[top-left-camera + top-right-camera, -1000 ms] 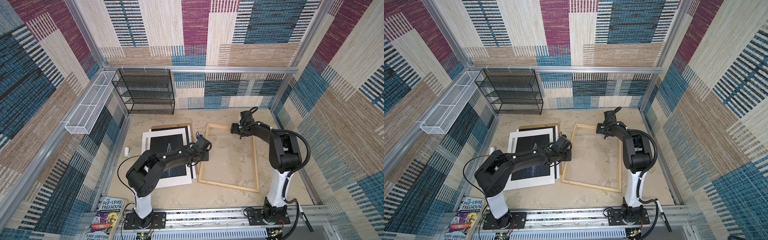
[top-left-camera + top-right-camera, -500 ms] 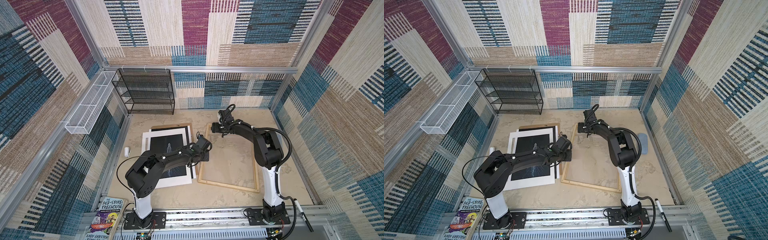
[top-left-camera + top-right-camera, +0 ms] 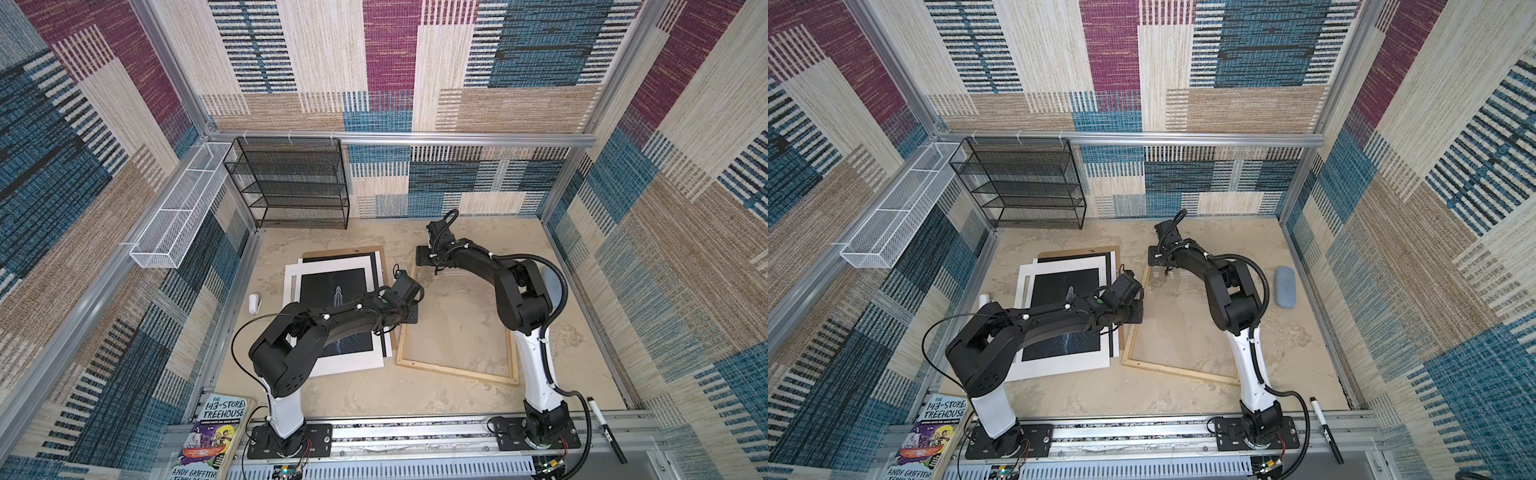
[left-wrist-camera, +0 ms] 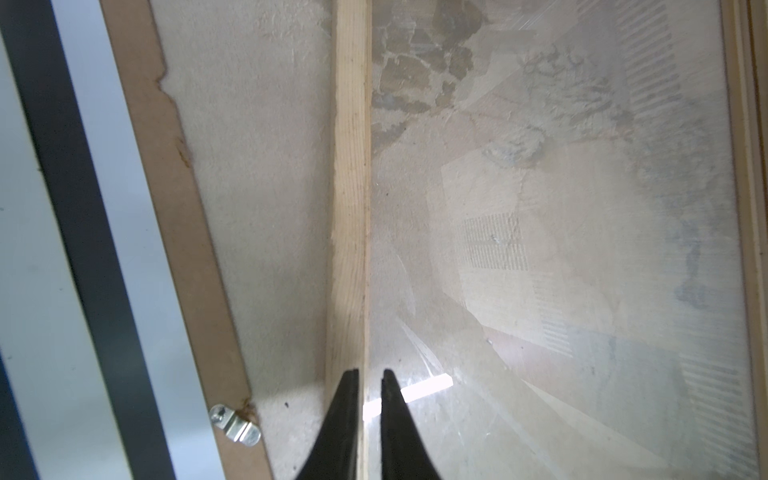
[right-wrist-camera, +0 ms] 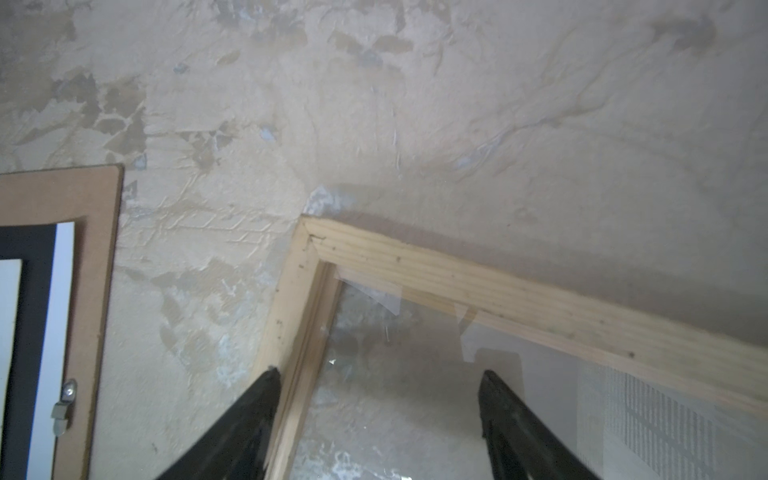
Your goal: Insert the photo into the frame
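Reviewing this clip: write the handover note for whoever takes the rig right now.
Left gripper: closed just above the frame's rail nearest the stack, holding nothing.
Right gripper: open, astride the frame's far corner on that side, holding nothing.
Photo: flat in the sheet stack beside the frame.
Done: nothing placed; frame empty.
To do: lift the Photo, lay it in the frame.

Your top views look down from high on the whole scene; wrist cams sit close, sharing the frame (image 4: pixel 351 208) rail.
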{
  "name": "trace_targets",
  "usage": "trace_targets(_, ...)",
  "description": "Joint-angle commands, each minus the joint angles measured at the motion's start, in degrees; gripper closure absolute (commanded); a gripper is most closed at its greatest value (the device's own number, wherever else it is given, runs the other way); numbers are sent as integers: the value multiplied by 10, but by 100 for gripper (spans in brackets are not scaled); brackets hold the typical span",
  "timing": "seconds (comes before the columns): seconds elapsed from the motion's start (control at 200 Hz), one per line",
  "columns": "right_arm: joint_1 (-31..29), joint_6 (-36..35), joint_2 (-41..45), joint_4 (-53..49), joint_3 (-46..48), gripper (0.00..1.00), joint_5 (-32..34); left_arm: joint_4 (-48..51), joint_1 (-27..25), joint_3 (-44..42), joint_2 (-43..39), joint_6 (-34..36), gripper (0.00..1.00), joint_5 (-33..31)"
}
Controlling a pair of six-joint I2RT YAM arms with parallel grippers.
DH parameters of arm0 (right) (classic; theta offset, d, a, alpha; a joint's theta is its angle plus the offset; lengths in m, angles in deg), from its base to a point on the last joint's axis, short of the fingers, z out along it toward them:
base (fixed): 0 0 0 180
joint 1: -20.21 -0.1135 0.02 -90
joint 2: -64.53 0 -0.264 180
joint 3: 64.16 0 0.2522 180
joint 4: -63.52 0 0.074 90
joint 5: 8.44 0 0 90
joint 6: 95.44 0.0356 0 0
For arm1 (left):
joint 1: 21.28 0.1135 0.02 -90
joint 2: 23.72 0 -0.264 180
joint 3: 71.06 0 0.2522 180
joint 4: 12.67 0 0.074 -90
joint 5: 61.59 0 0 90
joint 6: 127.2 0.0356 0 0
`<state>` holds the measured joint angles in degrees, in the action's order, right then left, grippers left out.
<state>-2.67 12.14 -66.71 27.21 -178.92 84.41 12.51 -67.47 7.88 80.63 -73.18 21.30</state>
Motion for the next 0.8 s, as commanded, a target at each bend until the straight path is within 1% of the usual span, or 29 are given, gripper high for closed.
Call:
trace_targets(0.0, -3, -3, -8, -16, 0, 24, 17, 9, -1, 3, 1, 6, 84, -1)
trace_targets(0.08, -4, -3, -4, -18, 1, 24, 8, 9, -1, 1, -1, 6, 84, -2)
trace_targets(0.145, -4, -8, 11, -13, 10, 24, -15, 10, -1, -1, -4, 6, 84, -7)
trace_targets(0.3, -5, -13, 101, 20, 89, 25, -72, 13, -1, -12, -20, 7, 85, -31)
trace_targets(0.456, -7, -9, 217, 53, 223, 31, -126, 20, 4, -20, -42, 20, 84, -45)
trace_targets(0.601, -24, 19, 324, 84, 352, 31, -158, 34, 12, -18, -57, 31, 84, -63)
trace_targets(0.691, -43, 44, 380, 100, 422, 33, -172, 42, 21, -17, -61, 32, 84, -77)
trace_targets(0.796, -78, 74, 444, 119, 496, 33, -185, 41, 33, -20, -63, 32, 84, -74)
